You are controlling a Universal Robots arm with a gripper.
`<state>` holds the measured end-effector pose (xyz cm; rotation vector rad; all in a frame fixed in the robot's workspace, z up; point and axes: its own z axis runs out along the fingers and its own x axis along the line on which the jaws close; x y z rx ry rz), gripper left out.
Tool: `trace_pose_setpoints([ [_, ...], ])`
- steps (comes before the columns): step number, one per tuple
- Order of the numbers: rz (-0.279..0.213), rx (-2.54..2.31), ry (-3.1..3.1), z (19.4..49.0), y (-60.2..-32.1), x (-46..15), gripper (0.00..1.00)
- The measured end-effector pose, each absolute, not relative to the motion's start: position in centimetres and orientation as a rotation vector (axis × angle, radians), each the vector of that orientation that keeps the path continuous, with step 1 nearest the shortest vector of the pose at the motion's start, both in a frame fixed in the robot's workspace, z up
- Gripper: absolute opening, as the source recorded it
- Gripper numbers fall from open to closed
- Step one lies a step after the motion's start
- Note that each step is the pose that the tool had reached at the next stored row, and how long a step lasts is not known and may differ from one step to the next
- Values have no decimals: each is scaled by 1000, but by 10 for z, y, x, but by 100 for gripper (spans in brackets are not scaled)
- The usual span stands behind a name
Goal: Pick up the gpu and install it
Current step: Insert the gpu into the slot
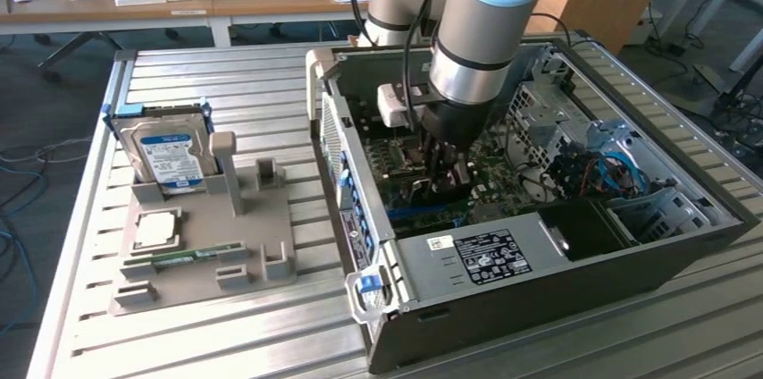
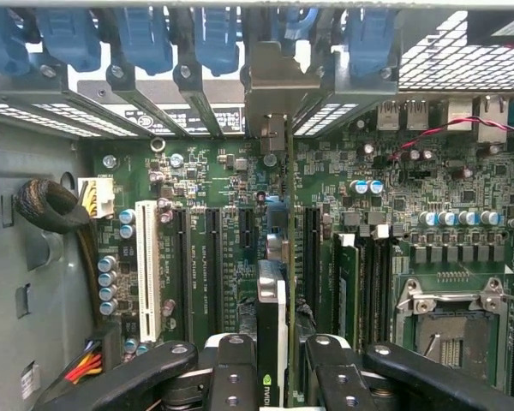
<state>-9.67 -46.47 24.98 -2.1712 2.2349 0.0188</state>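
The gpu (image 2: 272,342) is clamped edge-on between the fingers (image 2: 233,377) above the motherboard (image 2: 411,223); seemingly slightly off the slot (image 2: 245,248), it could be jammed.

gpu (image 2: 271,342) edge-on over the motherboard (image 2: 411,197)

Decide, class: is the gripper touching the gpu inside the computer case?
Touching. The wrist view shows the gripper with its fingers closed against both sides of the gpu, held edge-on above the motherboard slots.
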Motion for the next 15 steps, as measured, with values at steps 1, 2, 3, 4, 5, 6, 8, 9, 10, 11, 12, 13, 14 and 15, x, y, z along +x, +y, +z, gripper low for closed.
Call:
trace_pose_setpoints([
  [1, 19, -2171, 2235, 250, -465, -97, 26],
  [2, 19, -2171, 2235, 249, -464, -97, 26],
  [3, 19, -2171, 2235, 249, -464, -97, 26],
  [4, 19, -2171, 2235, 249, -464, -97, 26],
  [5, 19, -2171, 2235, 249, -464, -97, 26],
  [6, 19, -2171, 2235, 249, -464, -97, 26],
  [8, 19, -2171, 2235, 249, -463, -97, 26],
  [9, 19, -2171, 2235, 248, -463, -97, 26],
  [10, 19, -2171, 2235, 247, -463, -97, 26],
  [11, 19, -2171, 2235, 246, -463, -97, 26],
  [12, 19, -2171, 2235, 246, -463, -97, 26],
  [13, 19, -2171, 2235, 245, -464, -97, 26],
  [14, 19, -2171, 2235, 245, -464, -97, 26],
  [15, 19, -2171, 2235, 245, -463, -97, 26],
])
